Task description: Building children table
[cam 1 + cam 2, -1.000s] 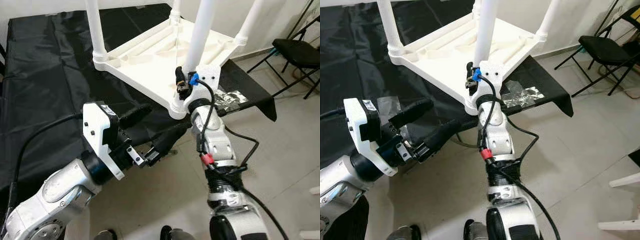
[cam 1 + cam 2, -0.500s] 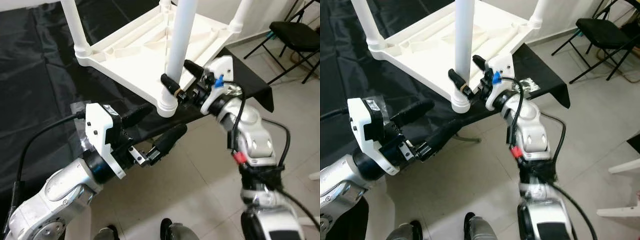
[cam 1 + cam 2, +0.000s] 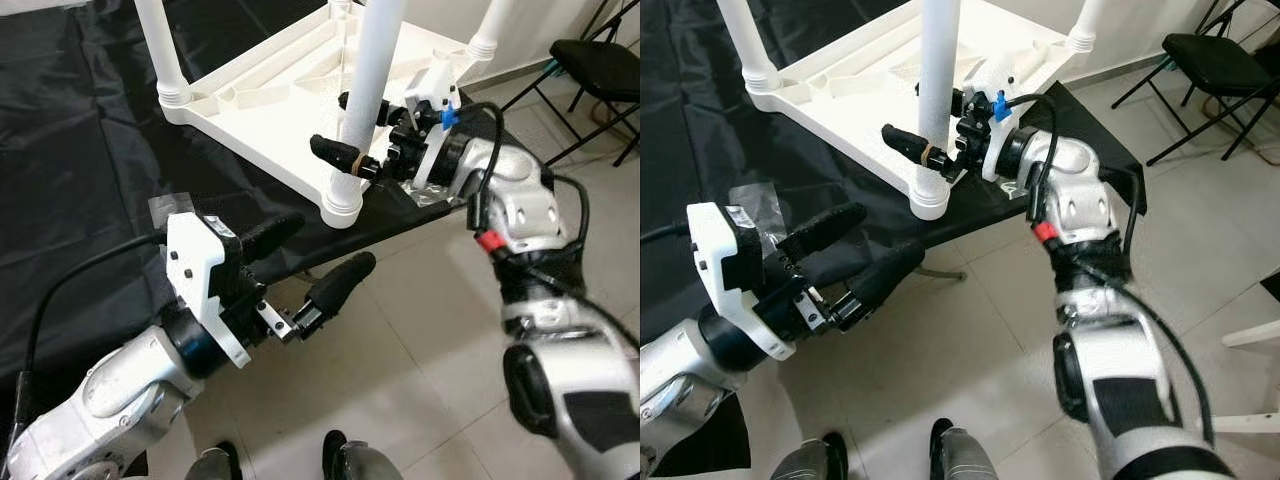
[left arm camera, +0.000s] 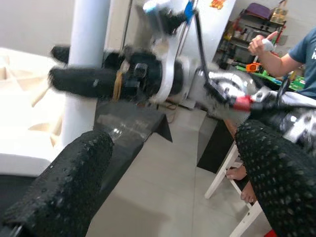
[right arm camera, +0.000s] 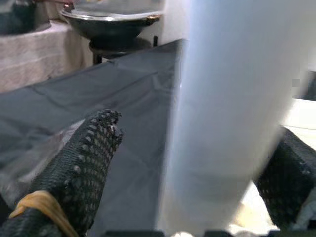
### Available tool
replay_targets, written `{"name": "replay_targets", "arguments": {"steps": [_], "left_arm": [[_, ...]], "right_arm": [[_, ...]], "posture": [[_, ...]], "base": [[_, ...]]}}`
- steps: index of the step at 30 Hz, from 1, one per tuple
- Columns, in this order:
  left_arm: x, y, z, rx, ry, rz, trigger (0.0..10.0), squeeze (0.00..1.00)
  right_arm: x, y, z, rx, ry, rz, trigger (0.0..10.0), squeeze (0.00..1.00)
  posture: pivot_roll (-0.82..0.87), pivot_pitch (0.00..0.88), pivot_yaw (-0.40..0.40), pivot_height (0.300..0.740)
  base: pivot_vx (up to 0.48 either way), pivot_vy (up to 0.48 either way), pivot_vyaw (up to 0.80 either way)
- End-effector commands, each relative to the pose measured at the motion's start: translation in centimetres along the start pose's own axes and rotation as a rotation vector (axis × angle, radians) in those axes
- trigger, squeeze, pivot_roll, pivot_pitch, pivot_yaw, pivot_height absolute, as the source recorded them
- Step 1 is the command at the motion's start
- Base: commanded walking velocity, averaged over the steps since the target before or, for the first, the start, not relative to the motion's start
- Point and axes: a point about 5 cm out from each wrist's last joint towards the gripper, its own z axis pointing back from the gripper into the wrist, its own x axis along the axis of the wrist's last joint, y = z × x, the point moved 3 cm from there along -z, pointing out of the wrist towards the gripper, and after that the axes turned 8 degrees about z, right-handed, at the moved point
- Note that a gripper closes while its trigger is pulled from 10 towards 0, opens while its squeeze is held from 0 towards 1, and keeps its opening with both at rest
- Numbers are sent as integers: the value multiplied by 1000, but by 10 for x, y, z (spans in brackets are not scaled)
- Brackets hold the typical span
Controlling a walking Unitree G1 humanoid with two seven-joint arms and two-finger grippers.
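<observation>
A white plastic children's table (image 3: 290, 110) lies upside down on a black-covered surface (image 3: 90, 150), its legs pointing up. My right gripper (image 3: 331, 121) is open and straddles the near corner leg (image 3: 365, 110) just above its socket. One finger (image 3: 335, 153) is in front of the leg and the other behind it. In the right wrist view the leg (image 5: 232, 123) stands between the fingers (image 5: 84, 163), with a gap on one side. My left gripper (image 3: 325, 245) hangs open below the table's near corner (image 3: 928, 205), holding nothing.
A black folding chair (image 3: 600, 70) stands at the far right on the tiled floor (image 3: 420, 370). A person (image 4: 296, 49) in a blue shirt is in the background of the left wrist view. A crinkled patch of tape (image 3: 755, 200) lies on the black cover.
My right gripper has swung from beside the corner socket to around the near leg, a little higher up it. The camera has shifted. My left arm has barely moved.
</observation>
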Motion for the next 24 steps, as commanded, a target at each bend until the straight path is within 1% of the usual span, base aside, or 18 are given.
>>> {"name": "replay_targets", "arguments": {"steps": [1,2,3,7,9,10,11,12,14,15,16,17,19,20,21,23,24], "left_arm": [[-2,-6,2,-12,14,8,10000,0],[-2,-7,2,-12,15,9,10000,0],[-2,-7,2,-14,16,11,10000,0],[-2,-8,2,-15,16,15,10000,0],[-3,-9,2,-16,17,17,10000,0],[-3,-9,2,-16,17,17,10000,0],[-3,-9,1,-16,18,18,10000,0],[-3,-10,1,-16,18,18,10000,0],[-3,-10,1,-16,18,18,10000,0],[-4,-9,1,-16,19,18,10000,0],[-4,-9,1,-16,19,18,10000,0],[-3,-9,1,-21,17,20,10000,0],[-3,-9,1,-21,17,20,10000,0],[-3,-8,0,-26,16,20,10000,0],[-3,-7,-1,-32,18,12,10000,0],[-3,-7,-1,-32,18,12,10000,0],[-1,-4,-2,-37,14,11,10000,0]], "right_arm": [[3,0,1,25,-8,19,2314,0],[3,-2,1,30,-8,22,2314,0],[1,-2,2,32,3,28,0,0],[-4,0,1,37,23,41,0,0],[-16,7,0,-12,57,40,0,0],[-16,7,0,-12,57,40,0,0],[-22,11,1,-50,70,19,0,0],[-31,19,2,-109,79,-26,0,0],[-31,19,2,-109,79,-26,0,0],[-44,28,7,-181,108,-61,0,0],[-44,28,7,-181,108,-61,0,0],[-57,33,16,-366,136,-129,0,0],[-57,33,16,-366,136,-129,0,0],[-79,41,35,-694,227,-170,0,0],[-95,61,48,-906,290,-208,0,0],[-95,61,48,-906,290,-208,0,0],[-108,77,47,-1016,337,-255,0,0]], "posture": [[100,350,-96,740],[100,350,-96,740],[96,352,-95,740],[94,353,-96,740],[91,353,-96,740],[91,353,-96,740],[87,349,-100,740],[87,349,-100,740],[87,349,-100,740],[87,340,-96,740],[87,340,-96,740],[84,335,-103,740],[84,335,-103,740],[75,314,-95,740],[71,312,-87,740],[71,312,-87,740],[58,307,-65,740]], "base": [[0,0,0],[0,0,0],[0,0,0],[0,0,0],[0,0,0],[0,0,0],[0,0,0],[0,0,0],[0,0,0],[0,0,0],[0,0,0],[0,0,0],[0,0,0],[0,0,0],[0,0,0],[0,0,0],[0,0,0]]}}
